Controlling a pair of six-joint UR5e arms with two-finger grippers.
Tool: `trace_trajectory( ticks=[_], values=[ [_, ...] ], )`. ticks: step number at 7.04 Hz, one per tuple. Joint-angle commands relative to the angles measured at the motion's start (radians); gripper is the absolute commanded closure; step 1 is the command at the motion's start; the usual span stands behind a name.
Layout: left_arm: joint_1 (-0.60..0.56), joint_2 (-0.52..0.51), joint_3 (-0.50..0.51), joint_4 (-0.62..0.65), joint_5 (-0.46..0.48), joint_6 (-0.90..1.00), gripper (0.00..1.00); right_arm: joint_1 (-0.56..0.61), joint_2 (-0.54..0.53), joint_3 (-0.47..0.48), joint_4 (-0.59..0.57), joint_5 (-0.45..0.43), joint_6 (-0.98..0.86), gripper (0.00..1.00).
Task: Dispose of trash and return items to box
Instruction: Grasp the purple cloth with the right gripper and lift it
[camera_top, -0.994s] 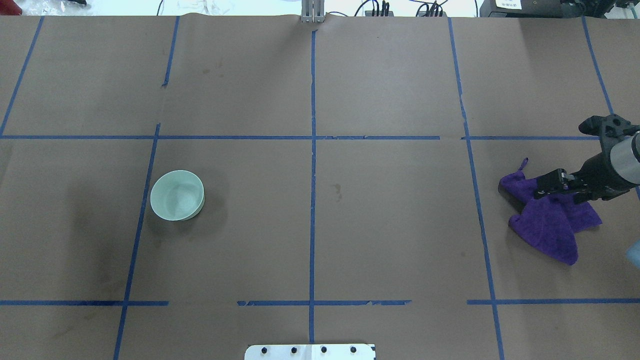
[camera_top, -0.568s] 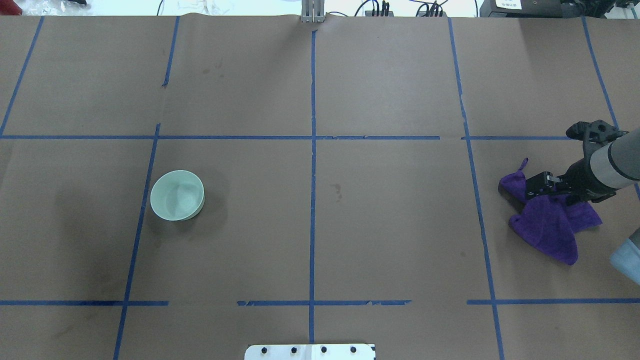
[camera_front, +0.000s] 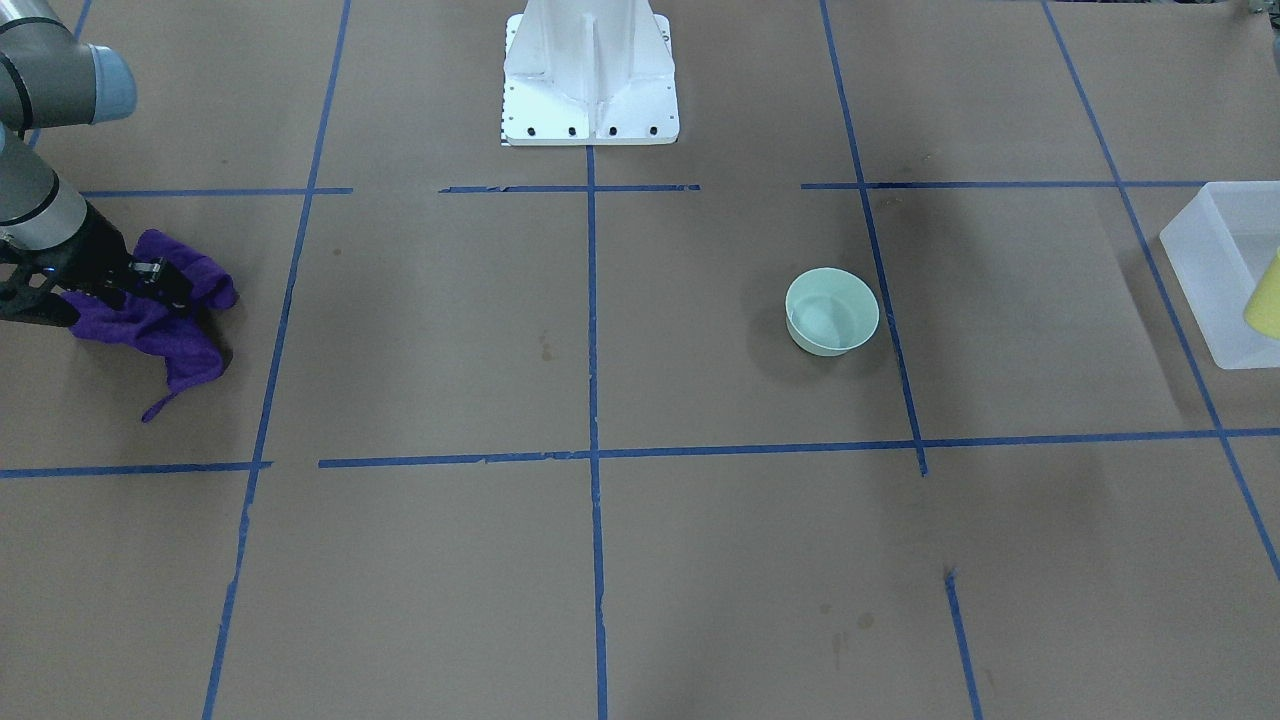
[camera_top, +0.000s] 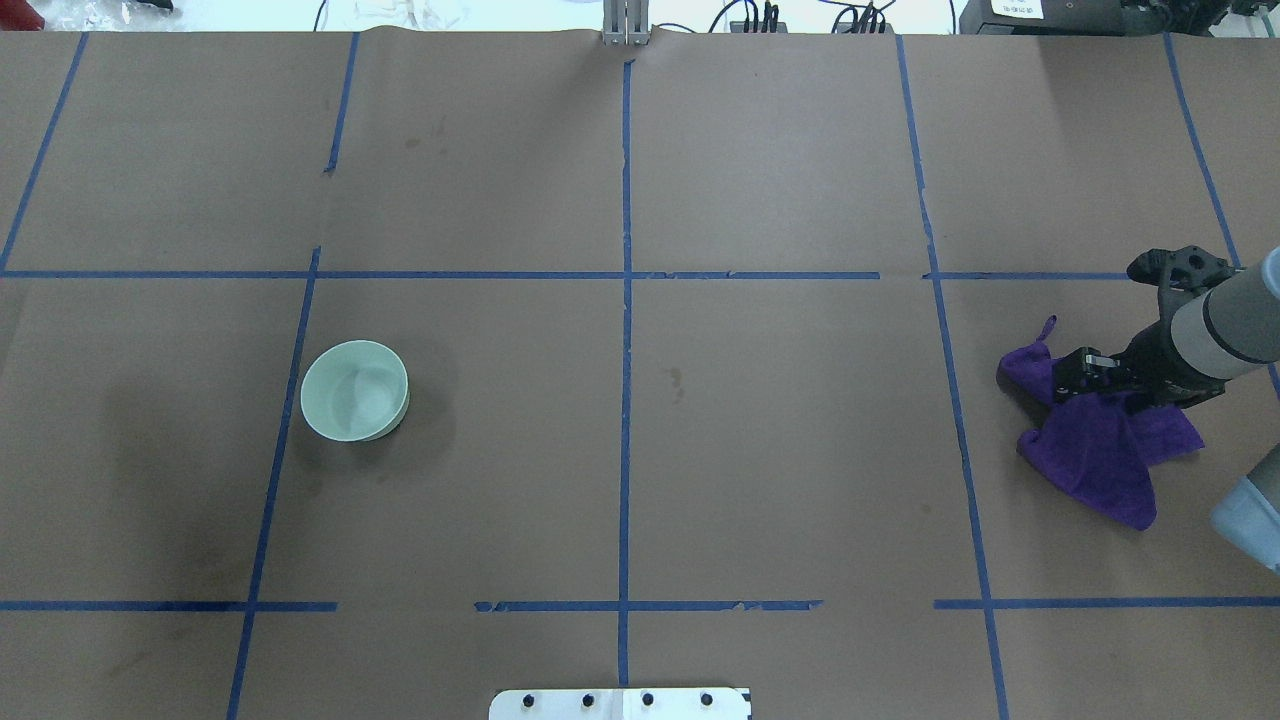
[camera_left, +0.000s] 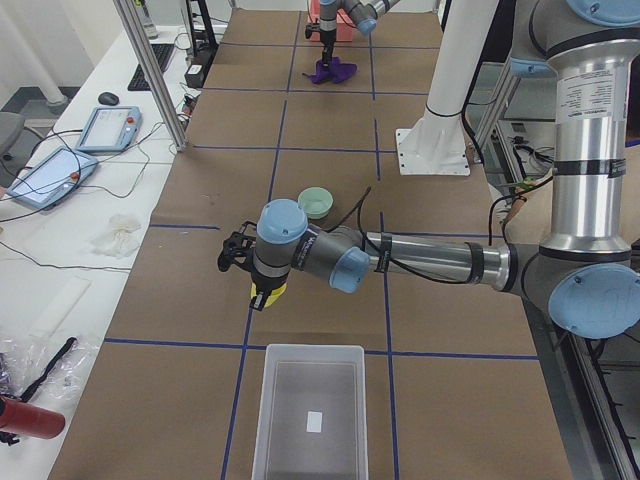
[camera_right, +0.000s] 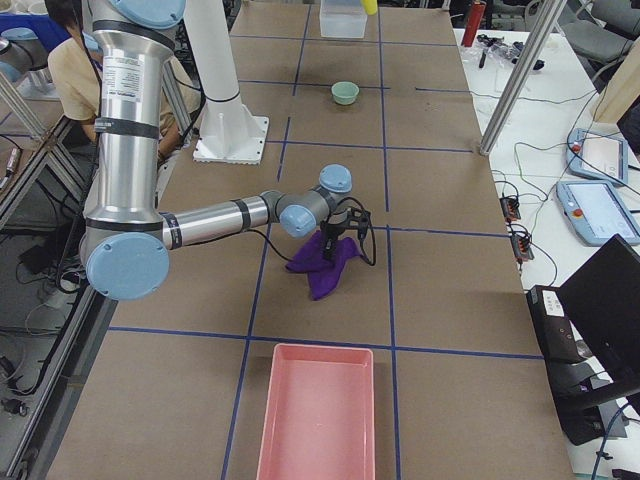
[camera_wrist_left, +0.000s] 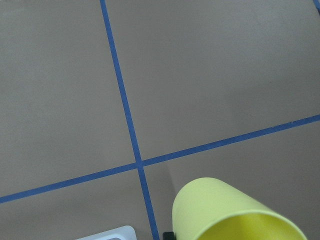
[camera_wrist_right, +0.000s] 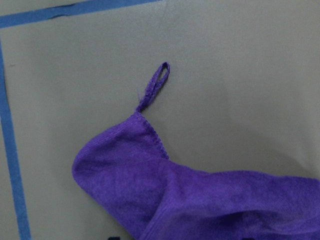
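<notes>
The yellow cup (camera_wrist_left: 230, 215) fills the lower right of the left wrist view. My left gripper (camera_left: 262, 285) is shut on it and holds it above the table, just short of the frosted white box (camera_left: 312, 349). In the front view the cup (camera_front: 1265, 300) hangs by the box's (camera_front: 1200, 250) edge. The mint-green bowl (camera_top: 354, 390) stands upright and alone on the left half of the table. My right gripper (camera_top: 1075, 375) is down on a crumpled purple cloth (camera_top: 1100, 450) with its fingers apart. The cloth (camera_wrist_right: 150, 185) lies bunched up.
A pink tray (camera_right: 320, 350) lies at the table's end on my right, past the cloth. The white pedestal base (camera_front: 590, 70) stands at my edge of the table. Blue tape lines cross the brown paper. A person sits beside the table in the right side view.
My right gripper has moved lower onto the purple cloth. The cloth and the bowl have not moved.
</notes>
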Motion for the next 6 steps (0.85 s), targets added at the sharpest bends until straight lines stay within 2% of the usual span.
trace_trajectory(
  ticks=[1,2,4,5,6],
  values=[
    [-0.014,0.0,0.001,0.0,0.0,0.002,1.0,0.013,-0.006,0.009,0.0,0.012,-0.001,1.0],
    [-0.026,0.0,0.002,-0.002,0.0,0.012,1.0,0.04,-0.011,0.028,-0.006,0.02,-0.002,1.0],
    [-0.077,0.038,0.025,0.005,0.008,0.176,1.0,0.106,-0.046,0.07,-0.003,0.043,-0.004,1.0],
    [-0.09,0.13,0.03,0.002,0.012,0.258,1.0,0.126,-0.063,0.093,-0.001,0.045,-0.007,1.0],
    [-0.091,0.168,0.071,0.0,0.023,0.296,1.0,0.151,-0.087,0.125,-0.001,0.046,-0.013,1.0]
  ],
)
